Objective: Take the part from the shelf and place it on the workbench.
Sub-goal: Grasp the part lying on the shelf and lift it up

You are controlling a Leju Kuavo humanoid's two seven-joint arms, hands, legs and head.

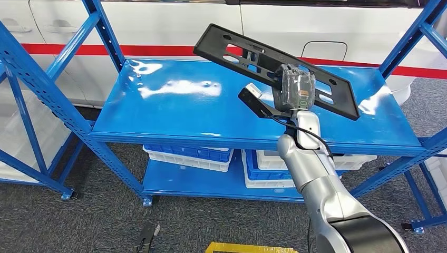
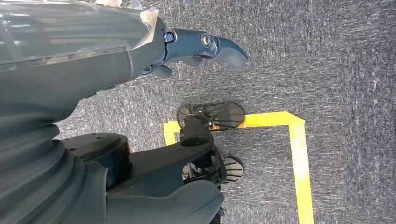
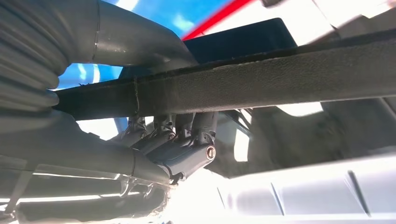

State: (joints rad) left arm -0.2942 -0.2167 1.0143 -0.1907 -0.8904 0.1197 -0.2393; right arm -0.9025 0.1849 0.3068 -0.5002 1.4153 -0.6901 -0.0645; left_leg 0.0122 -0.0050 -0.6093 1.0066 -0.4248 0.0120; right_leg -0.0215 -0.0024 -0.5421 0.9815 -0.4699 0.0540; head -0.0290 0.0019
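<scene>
Long flat black part (image 1: pixel 240 50) with cut-out holes, tilted, raised above the blue shelf (image 1: pixel 179 113).

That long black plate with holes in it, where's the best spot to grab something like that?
Probably its long edge near the middle, about where the right hand holds the black plate now, coming from the robot's side of the blue shelf. The plate is long, thin and flat, so a mid-length grip balances both ends; the right wrist view shows fingers curled around the edge.
</scene>
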